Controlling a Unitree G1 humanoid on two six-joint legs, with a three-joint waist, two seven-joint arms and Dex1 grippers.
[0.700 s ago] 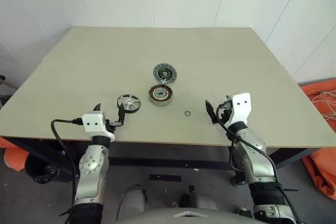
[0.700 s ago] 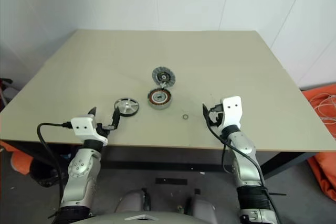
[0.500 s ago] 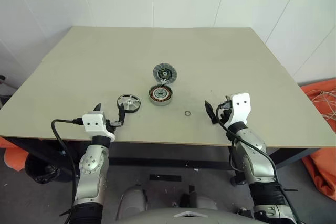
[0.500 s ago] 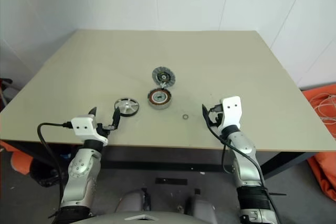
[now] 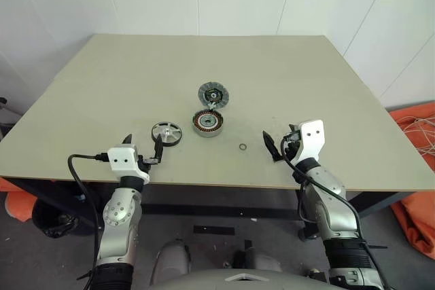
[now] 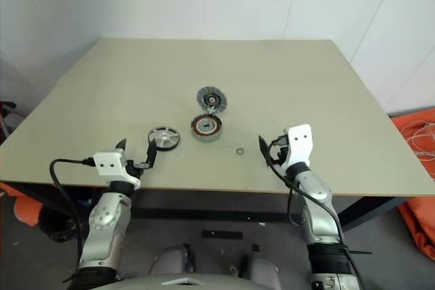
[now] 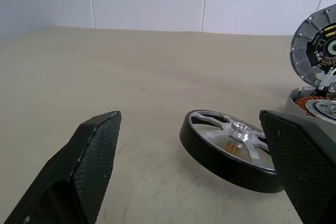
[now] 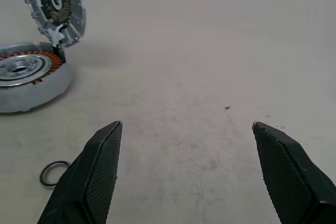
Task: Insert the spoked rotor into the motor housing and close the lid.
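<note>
Rotor [image 5: 166, 132]: one, tilted on table [image 5: 102, 86], left of housing [image 5: 209, 123], just ahead of left gripper [image 5: 142, 148]. One housing mid-table, one lid [image 5: 213, 94] hinged up behind it. One small ring [image 5: 243, 147] near right gripper [image 5: 280, 144]. Two grippers, both spread wide, empty.

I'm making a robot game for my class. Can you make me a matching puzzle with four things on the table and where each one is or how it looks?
Things:
1. spoked rotor
2. motor housing
3. lid
4. small loose ring

Descriptions:
A. standing up open at the housing's far edge
B. tiny, lying alone to the left of the right gripper
C. tilted on the table just ahead of the open left gripper
D. round cup with copper-coloured windings inside

Pairs: 1-C, 2-D, 3-A, 4-B
</note>
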